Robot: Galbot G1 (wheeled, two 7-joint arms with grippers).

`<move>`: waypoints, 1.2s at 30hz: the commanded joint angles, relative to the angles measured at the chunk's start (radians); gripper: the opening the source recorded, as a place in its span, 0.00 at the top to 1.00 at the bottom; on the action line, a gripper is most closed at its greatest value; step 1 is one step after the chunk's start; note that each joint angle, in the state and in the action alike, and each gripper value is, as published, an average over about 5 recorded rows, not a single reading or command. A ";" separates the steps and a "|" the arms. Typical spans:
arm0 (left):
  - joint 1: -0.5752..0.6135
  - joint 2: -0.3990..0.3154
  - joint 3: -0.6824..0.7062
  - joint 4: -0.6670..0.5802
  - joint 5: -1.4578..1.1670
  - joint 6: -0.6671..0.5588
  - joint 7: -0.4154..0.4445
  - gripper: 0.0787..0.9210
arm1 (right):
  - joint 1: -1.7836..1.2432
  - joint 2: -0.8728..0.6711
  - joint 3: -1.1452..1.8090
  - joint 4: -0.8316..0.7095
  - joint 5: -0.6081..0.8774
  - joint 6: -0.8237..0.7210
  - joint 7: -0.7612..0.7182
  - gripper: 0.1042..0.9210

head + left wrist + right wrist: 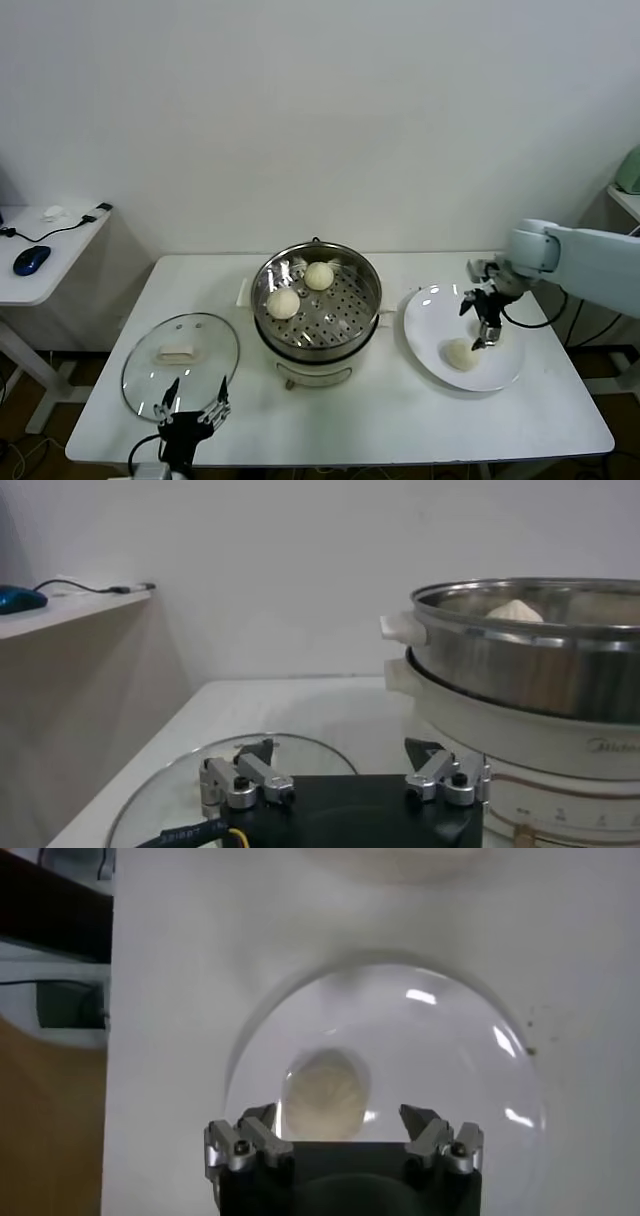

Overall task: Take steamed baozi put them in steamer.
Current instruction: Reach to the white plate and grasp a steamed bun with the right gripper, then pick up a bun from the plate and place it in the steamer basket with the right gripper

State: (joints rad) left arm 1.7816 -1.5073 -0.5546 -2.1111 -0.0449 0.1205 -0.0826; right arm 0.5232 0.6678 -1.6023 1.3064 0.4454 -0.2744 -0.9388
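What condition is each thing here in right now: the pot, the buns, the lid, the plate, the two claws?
steamer: uncovered, two baozi inside.
baozi in steamer: on the perforated basket.
baozi on plate: not yet picked up.
plate: holds one baozi.
glass lid: off, flat on table.
right gripper: open, above plate baozi.
left gripper: open, idle beside the lid.

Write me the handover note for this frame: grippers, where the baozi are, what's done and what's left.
Right gripper: open, empty, hovering over the white plate, right above the one baozi on it.
Left gripper: open, empty, parked at the table's near edge by the glass lid.
Done: two baozi sit in the steamer basket.
Left: grasp the plate baozi and move it into the steamer. No other baozi is in view.
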 commanded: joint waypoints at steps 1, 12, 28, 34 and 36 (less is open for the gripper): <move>0.001 0.001 0.000 0.003 0.001 -0.004 0.000 0.12 | -0.207 -0.019 0.144 -0.050 -0.089 -0.020 0.046 0.12; 0.005 0.007 0.005 0.000 0.001 -0.005 -0.001 0.12 | -0.275 0.014 0.213 -0.086 -0.099 -0.044 0.084 0.12; 0.015 -0.001 0.012 -0.020 0.006 0.000 -0.003 0.12 | -0.031 0.017 0.122 -0.029 -0.101 0.007 -0.017 0.30; 0.008 -0.005 0.021 -0.022 0.011 0.005 -0.002 0.12 | 0.301 0.143 0.033 -0.050 -0.017 0.132 -0.134 0.31; 0.005 -0.005 0.024 -0.026 0.011 0.009 -0.001 0.12 | 0.393 0.219 0.020 -0.056 -0.002 0.196 -0.161 0.31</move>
State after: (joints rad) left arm 1.7910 -1.5114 -0.5355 -2.1317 -0.0354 0.1243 -0.0852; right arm 0.5256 0.7274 -1.4881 1.2530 0.3753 -0.2360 -0.9723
